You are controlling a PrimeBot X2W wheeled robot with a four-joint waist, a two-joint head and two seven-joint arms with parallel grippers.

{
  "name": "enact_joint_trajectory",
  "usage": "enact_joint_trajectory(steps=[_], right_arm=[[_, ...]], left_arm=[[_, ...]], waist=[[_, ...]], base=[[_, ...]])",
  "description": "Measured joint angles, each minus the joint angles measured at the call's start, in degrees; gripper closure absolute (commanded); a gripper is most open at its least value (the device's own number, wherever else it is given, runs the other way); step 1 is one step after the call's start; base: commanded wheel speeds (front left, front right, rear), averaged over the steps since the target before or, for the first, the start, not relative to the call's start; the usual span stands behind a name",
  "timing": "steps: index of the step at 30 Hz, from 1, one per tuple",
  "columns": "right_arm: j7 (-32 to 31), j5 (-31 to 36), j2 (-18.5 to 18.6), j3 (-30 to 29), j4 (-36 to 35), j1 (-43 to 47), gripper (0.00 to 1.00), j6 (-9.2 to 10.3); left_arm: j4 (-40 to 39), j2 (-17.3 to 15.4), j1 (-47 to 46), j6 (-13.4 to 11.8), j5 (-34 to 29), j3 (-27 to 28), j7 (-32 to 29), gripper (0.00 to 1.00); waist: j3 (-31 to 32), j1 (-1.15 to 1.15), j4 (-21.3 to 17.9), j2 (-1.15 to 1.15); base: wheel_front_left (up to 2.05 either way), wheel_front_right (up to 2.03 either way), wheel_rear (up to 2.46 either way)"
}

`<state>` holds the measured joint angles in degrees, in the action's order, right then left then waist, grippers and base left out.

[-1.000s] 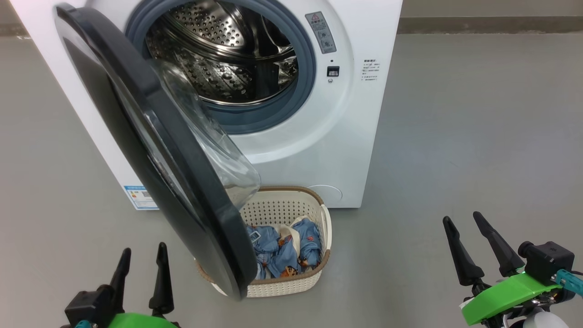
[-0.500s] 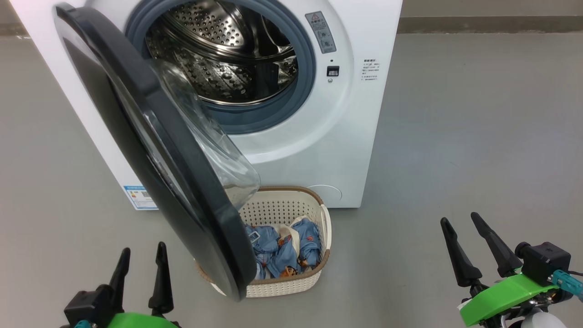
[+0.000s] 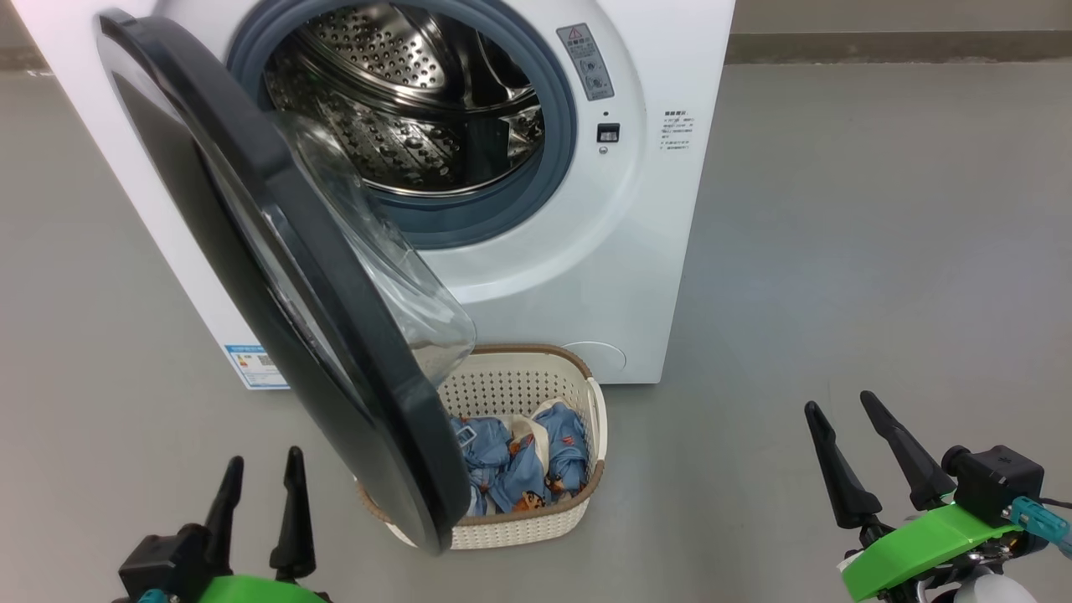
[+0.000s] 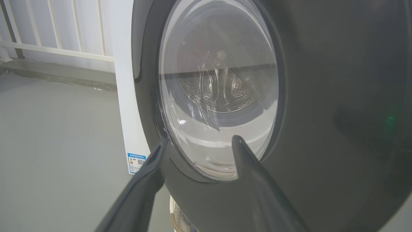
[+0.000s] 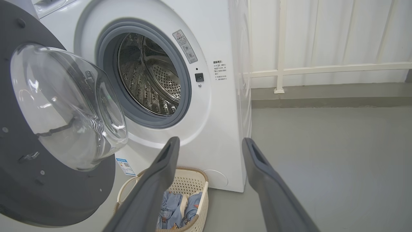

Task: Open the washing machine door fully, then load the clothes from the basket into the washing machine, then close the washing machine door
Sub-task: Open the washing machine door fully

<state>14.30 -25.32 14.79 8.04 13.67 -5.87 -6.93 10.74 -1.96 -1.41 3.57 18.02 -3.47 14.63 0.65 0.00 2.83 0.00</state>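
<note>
Grey floor (image 3: 837,251), washing machine (image 3: 636,209) top centre with its steel drum (image 3: 402,100) empty, washing machine door (image 3: 276,276) only part-open over the basket (image 3: 536,377) at lower centre, clothes (image 3: 519,461) all inside it, left gripper (image 3: 264,458) and right gripper (image 3: 838,401) spread wide and empty in the bottom corners, so full opening, loading and closing remain.

Soft, even indoor light, bright throughout. The floor (image 3: 879,209) carries only faint shadows. White glare streaks the washing machine door (image 5: 64,106) glass at left of the right wrist view. Focus stays sharp.
</note>
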Motion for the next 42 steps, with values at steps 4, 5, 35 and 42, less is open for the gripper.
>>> enact_joint_trajectory(steps=[4, 5, 35, 42], right_arm=[[0.0, -0.01, 0.0, 0.08, -0.01, 0.01, 0.0, 0.0], [0.0, -0.02, 0.0, 0.09, -0.01, 0.01, 0.0, 0.0], [0.0, -0.55, -0.21, 2.16, -0.19, 0.01, 0.0, 0.0], [0.0, -0.63, -0.27, 2.76, -0.11, -0.01, 0.0, 0.0]], left_arm=[[0.11, 0.0, -0.01, 0.24, 0.0, -0.04, 0.0, 1.0], [-0.07, 0.0, -0.01, 0.27, 0.0, -0.03, 0.0, 1.0], [-27.17, -0.4, -2.48, 1.33, 1.15, -16.1, 0.08, 1.0], [-20.47, -0.62, -2.57, 1.32, 3.79, -20.6, 0.07, 1.0]], waist=[[0.17, 0.0, 0.07, 0.0], [0.2, 0.0, 0.11, 0.0], [0.2, 0.0, -0.11, 0.0], [-0.15, 0.0, -1.34, 0.0]], base=[[0.0, 0.0, 0.0], [0.0, 0.0, 0.0], [0.0, 0.0, 0.0], [0.0, 0.0, 0.0]])
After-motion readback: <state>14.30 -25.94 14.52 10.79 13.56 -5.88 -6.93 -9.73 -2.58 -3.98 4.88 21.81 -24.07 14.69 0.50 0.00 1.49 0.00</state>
